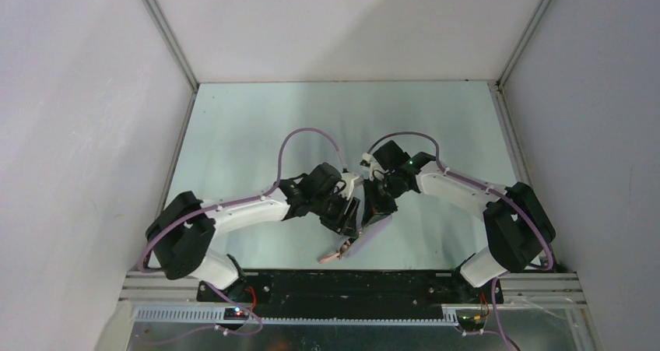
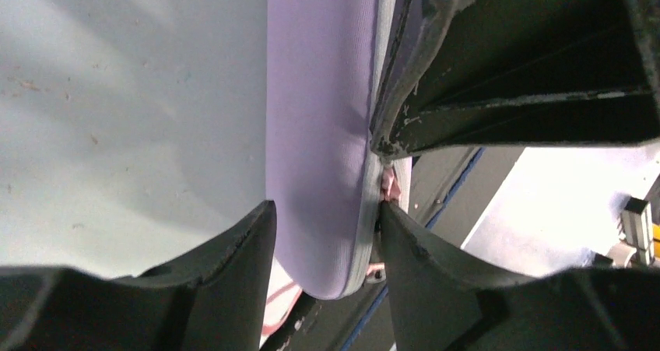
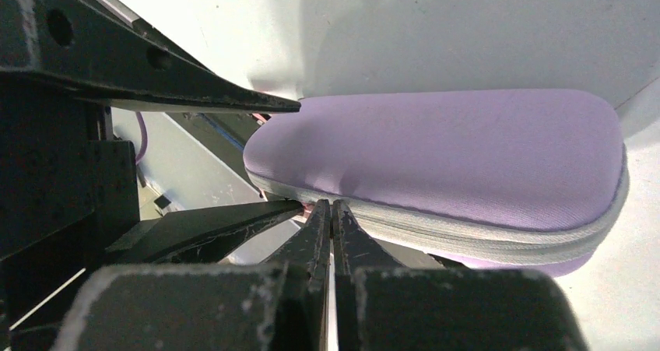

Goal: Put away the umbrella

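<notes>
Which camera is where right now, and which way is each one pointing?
Top external: above and behind the bases, looking down at the table; both arms show, left gripper and right gripper close together mid-table.
Left wrist: looks along its own fingers, clamped on the lilac case.
Right wrist: looks along its shut fingers at the case's zipper.
Shared: both wrist views show the case.

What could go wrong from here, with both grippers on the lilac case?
1. Pink umbrella fabric shows in the zip seam right by the shut right gripper; closing the zip could snag it.
2. A pink end sticks out past the lilac case and may get left outside.
3. The left gripper clamps the case only near one rounded end, so it could twist or slip.
</notes>
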